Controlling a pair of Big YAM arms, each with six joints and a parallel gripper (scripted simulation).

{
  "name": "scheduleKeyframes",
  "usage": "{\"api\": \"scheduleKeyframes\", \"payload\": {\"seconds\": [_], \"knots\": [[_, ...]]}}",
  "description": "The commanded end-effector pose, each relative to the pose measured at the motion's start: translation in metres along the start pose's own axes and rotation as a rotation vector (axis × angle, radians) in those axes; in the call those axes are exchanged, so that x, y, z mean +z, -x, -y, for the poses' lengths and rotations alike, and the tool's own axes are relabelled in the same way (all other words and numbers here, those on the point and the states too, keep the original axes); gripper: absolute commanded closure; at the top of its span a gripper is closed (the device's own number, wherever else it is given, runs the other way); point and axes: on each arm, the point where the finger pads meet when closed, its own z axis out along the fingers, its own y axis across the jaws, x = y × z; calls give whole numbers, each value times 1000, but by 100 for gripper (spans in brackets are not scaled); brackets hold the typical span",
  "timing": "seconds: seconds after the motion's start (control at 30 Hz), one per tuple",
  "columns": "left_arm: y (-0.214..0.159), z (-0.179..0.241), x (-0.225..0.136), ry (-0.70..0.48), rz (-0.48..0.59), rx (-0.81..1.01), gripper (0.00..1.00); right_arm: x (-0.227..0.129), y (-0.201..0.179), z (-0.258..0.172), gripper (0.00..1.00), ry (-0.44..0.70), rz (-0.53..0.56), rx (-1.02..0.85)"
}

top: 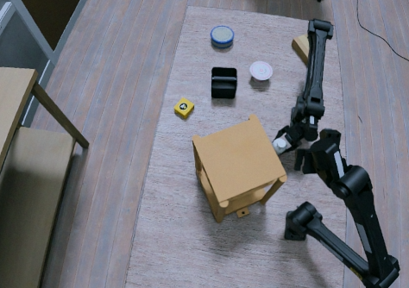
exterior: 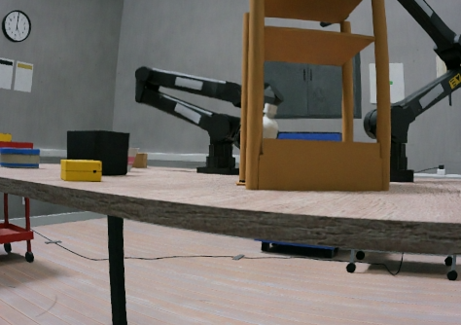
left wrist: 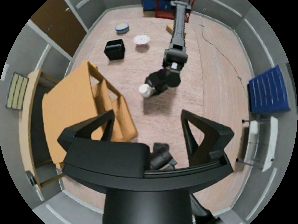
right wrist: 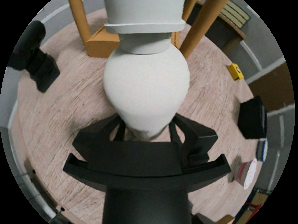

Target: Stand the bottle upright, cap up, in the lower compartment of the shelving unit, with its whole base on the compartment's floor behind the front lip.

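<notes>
The white bottle (top: 280, 145) (exterior: 269, 124) (left wrist: 145, 90) (right wrist: 147, 85) is close to upright, cap up, just outside the shelving unit (top: 237, 158) (exterior: 323, 165) (left wrist: 70, 110) (right wrist: 102, 46). My right gripper (top: 286, 141) (right wrist: 147, 112) is shut on its body. In the exterior view the bottle shows through the unit's lower opening, on the far side; the unit hides its base. In the right wrist view the unit's posts and a low lip stand beyond the bottle. My left gripper (top: 300, 159) (left wrist: 147, 112) is open and empty, beside the right arm's gripper and higher up.
A black bin (top: 223, 90) (exterior: 97, 153) (right wrist: 252, 117), a yellow block (top: 184, 108) (exterior: 81, 170), a blue-rimmed round tin (top: 222, 36), a pale dish (top: 261, 71) and a wooden block (top: 300, 48) stand elsewhere on the table. The two arms are close together beside the unit.
</notes>
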Motion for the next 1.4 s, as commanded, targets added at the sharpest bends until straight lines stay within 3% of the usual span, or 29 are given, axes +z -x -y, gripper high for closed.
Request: {"api": "scheduleKeyframes", "payload": {"seconds": [0.0, 0.5, 1.37], "knots": [[16, -3, -21, 25, 24, 16, 0, -18, 56, -20, 45, -21, 89, 162], [13, -2, -21, 21, 13, 13, 0, -27, 91, -65, 45, -129, 194, 325], [13, -2, -21, 21, 13, 13, 0, -28, 106, -64, 45, -152, 185, 309]]}}
